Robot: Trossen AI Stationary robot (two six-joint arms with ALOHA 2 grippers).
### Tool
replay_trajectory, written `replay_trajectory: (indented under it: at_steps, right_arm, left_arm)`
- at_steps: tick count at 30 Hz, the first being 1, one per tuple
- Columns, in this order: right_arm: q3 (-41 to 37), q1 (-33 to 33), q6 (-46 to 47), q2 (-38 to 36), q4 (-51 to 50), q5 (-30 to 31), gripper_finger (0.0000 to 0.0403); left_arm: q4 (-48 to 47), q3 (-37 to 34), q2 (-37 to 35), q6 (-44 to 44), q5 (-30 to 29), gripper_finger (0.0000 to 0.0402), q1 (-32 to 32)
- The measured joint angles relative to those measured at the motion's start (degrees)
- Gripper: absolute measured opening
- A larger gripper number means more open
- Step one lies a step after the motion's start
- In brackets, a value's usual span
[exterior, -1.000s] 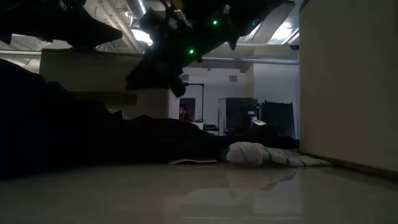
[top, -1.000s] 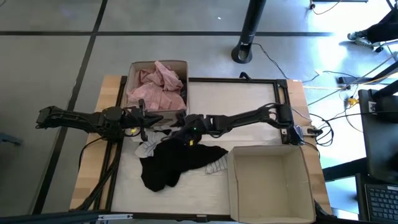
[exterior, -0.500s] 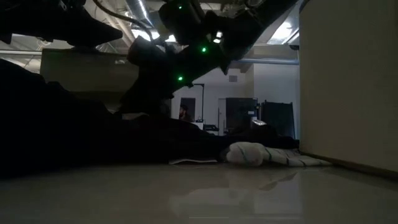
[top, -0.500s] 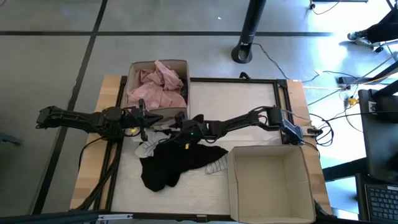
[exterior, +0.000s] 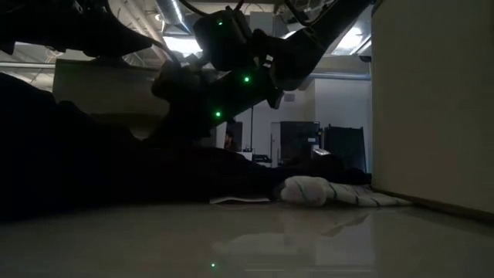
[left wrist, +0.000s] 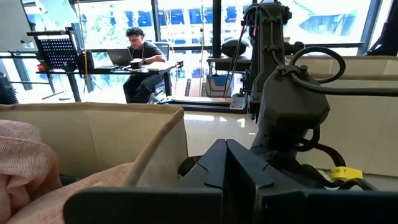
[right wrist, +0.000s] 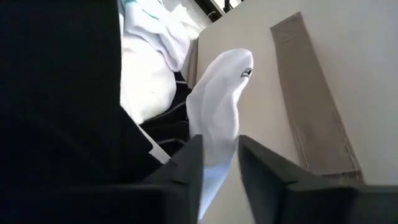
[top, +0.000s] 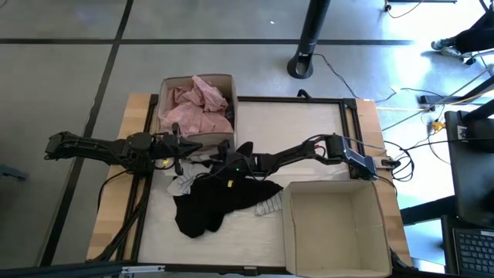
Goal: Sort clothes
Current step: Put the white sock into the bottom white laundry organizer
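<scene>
Right claw: the right claw (right wrist: pixel 217 163) stood low at the pile's 12 o'clock edge, fingers straddling a white sock (right wrist: pixel 217 118), closing but not yet pinched.
Why there: I judged it was singling the sock out of the heap.
Sock axis: long axis ran away from the claw, toe pointing off it, lying on the pile.
Black garment: the black garment (top: pixel 216 202) sprawled at counter centre.
Pink clothes: the pink clothes (top: pixel 197 104) filled the box at 11 o'clock.
Left claw: the left claw (left wrist: pixel 227 163) was clenched, empty, beside that box.
</scene>
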Motion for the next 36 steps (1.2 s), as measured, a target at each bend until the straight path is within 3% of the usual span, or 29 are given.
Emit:
replay_trajectory:
  at_steps: [4, 6, 12, 19, 29, 36]
  right_arm:
    - [0.0, 0.0, -1.3, 0.0, -0.4, 0.1, 0.0026]
    - [0.0, 0.0, -1.4, 0.0, -0.5, 0.1, 0.0009]
    - [-0.3, 0.6, -3.1, -1.7, -2.7, 1.9, 0.0008]
    - [-0.2, 3.2, -9.7, -9.1, -3.8, 6.8, 0.0004]
    - [-0.2, 7.4, -10.2, -25.6, -21.6, 7.0, 0.0003]
    - [-0.1, 12.7, -5.4, -39.3, -35.4, 8.5, 0.0002]
  left_arm:
    - [-0.2, 0.0, 0.0, -0.2, 0.0, 0.0, 0.0]
    - [-0.2, 0.0, 0.0, -0.3, 0.0, 0.0, 0.0]
    - [-0.5, 0.0, 0.0, -0.5, 0.0, 0.0, 0.0]
    - [-0.7, 0.0, 0.0, -0.5, 0.1, 0.0, 0.0]
    - [-0.9, 0.0, 0.0, -0.2, 0.0, 0.0, 0.0]
    - [-2.9, 0.0, 0.0, -0.3, 0.0, 0.0, 0.0]
